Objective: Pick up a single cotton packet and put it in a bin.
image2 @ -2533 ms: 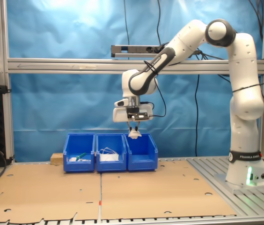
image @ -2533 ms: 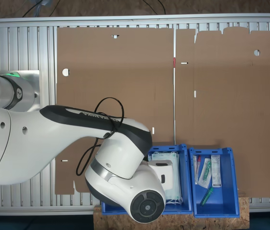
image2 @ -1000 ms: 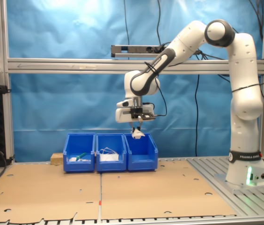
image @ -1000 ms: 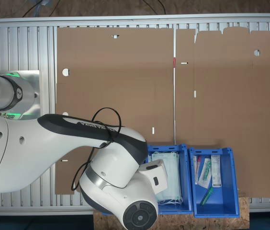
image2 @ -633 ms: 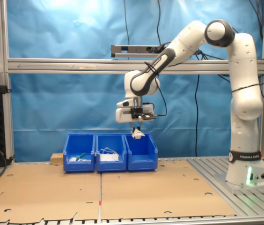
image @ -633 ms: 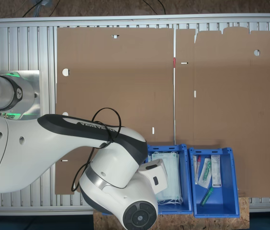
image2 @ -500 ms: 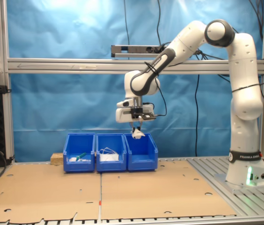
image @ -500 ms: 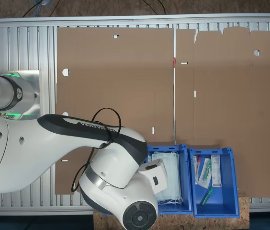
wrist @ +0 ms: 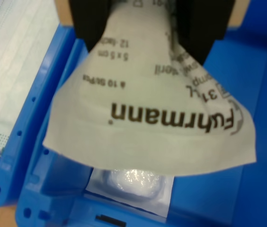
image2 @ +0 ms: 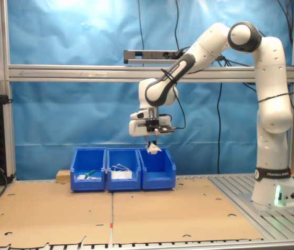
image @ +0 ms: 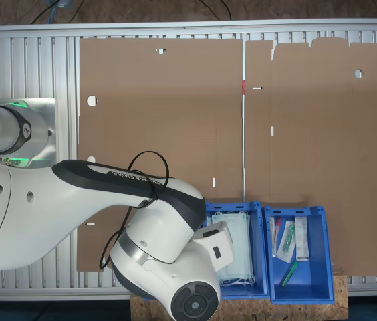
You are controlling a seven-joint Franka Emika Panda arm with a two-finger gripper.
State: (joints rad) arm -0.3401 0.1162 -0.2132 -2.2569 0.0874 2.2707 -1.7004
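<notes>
Your arm (image2: 264, 94) is a glossy white, built of rounded, tube-like segments with dark grey bands at the joints; in the second exterior view one such dark cap sits at the topmost joint (image2: 244, 35). Look at the base (image2: 274, 195) there: a black ring with pale lettering wraps it, and a small green light glows low on its side. In the first exterior view you see a broad black panel (image: 118, 175) along the forearm, a thin black cable (image: 132, 200) looping off it, and a round dark grey end cap (image: 194, 301). The gripper (wrist: 143, 23) has black fingers (wrist: 90, 19).
</notes>
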